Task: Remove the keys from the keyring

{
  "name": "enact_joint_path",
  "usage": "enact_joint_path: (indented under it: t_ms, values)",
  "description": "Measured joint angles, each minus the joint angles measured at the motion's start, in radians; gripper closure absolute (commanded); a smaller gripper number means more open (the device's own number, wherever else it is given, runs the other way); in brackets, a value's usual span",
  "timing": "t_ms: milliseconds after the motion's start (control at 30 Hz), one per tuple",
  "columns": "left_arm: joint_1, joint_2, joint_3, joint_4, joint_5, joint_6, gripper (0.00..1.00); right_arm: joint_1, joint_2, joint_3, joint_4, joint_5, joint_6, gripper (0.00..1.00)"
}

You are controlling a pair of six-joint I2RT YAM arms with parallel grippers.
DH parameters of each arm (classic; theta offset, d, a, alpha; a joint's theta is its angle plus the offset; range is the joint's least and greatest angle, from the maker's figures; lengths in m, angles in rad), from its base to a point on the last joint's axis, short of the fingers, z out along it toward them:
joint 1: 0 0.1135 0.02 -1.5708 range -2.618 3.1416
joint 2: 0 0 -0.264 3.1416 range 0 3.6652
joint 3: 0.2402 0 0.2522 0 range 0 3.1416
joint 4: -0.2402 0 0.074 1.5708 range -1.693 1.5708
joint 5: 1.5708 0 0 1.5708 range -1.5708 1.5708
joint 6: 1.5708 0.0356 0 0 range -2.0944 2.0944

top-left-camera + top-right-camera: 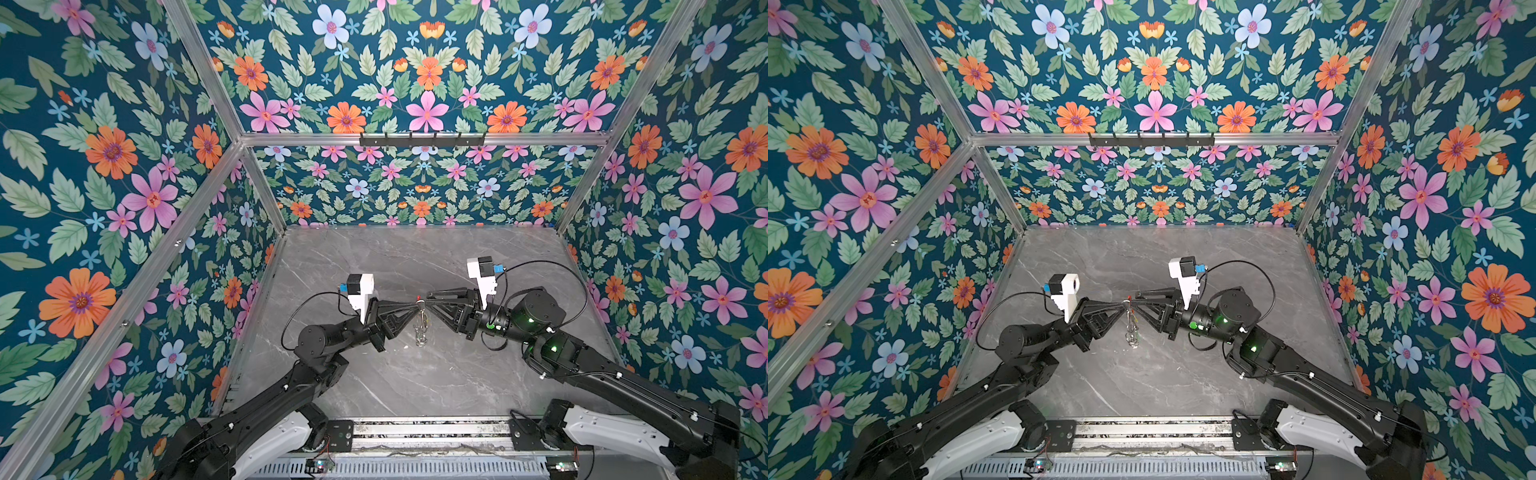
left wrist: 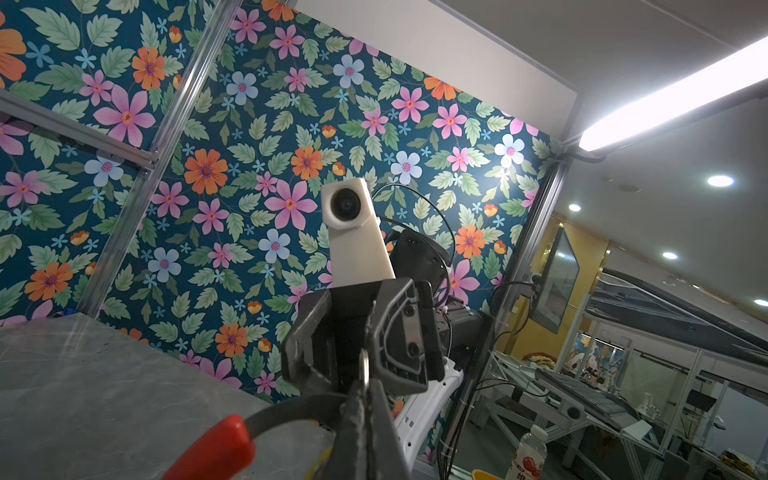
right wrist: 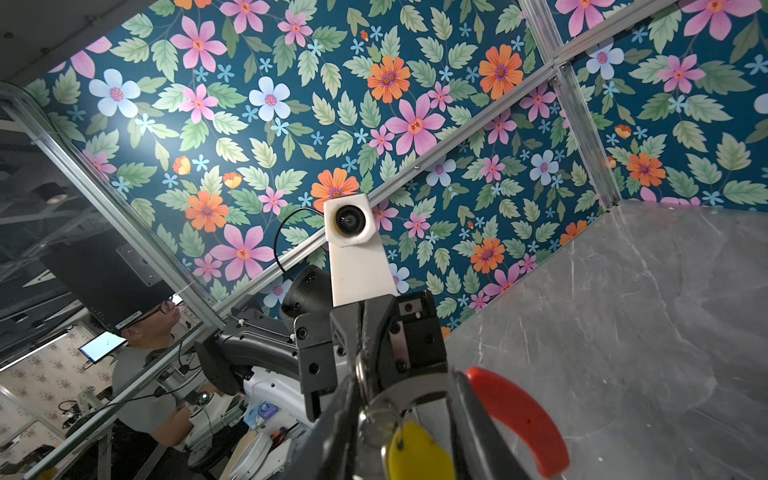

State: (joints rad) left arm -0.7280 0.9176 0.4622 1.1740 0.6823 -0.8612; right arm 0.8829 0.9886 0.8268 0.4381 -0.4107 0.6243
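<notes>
1. In both top views, we find the thin grey metal keyring with one red curved segment [image 1: 422, 328] [image 1: 1133, 332] hanging over the middle of the grey marble worktop [image 1: 415, 382].
2. Left wrist view: we see the left gripper [image 2: 365, 399] clamped on the keyring [image 2: 224, 444].
3. Right wrist view: the right gripper [image 3: 407, 386] is released, jaws straddling the keyring [image 3: 519, 415] beside the small yellow key [image 3: 415, 455].

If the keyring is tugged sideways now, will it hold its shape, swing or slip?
The keyring is probably stiff: it shows a clean arc in both wrist views. The yellow key dangles from it, so it will likely swing. Thin, smooth wire may slip through the shut left gripper.
</notes>
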Motion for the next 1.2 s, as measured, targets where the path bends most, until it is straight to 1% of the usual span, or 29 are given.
enact_joint_path:
  t_ms: [267, 467, 867, 933, 967, 1100, 1200]
  values:
    - [-0.001, 0.008, -0.008, 0.024, -0.012, -0.003, 1.00, 0.013, 0.018, -0.005, 0.044, -0.014, 0.022, 0.77]
    - [-0.002, 0.013, -0.013, 0.029, -0.022, -0.004, 1.00, 0.020, 0.019, -0.005, 0.052, -0.024, 0.025, 0.81]
    - [-0.002, 0.021, -0.013, 0.044, -0.028, -0.018, 1.00, 0.023, 0.024, -0.005, 0.051, -0.023, 0.016, 1.00]
    - [-0.002, 0.021, -0.013, 0.045, -0.028, -0.019, 1.00, 0.023, 0.024, -0.005, 0.051, -0.023, 0.014, 1.00]
    - [-0.002, 0.021, -0.013, 0.045, -0.028, -0.020, 0.96, 0.023, 0.024, -0.005, 0.050, -0.023, 0.014, 1.00]
    - [-0.002, 0.019, -0.014, 0.045, -0.028, -0.021, 0.68, 0.023, 0.016, 0.002, 0.024, -0.023, 0.007, 1.00]
    - [-0.002, 0.005, -0.022, 0.043, -0.028, -0.023, 0.60, 0.024, 0.004, 0.021, -0.029, -0.015, -0.002, 1.00]
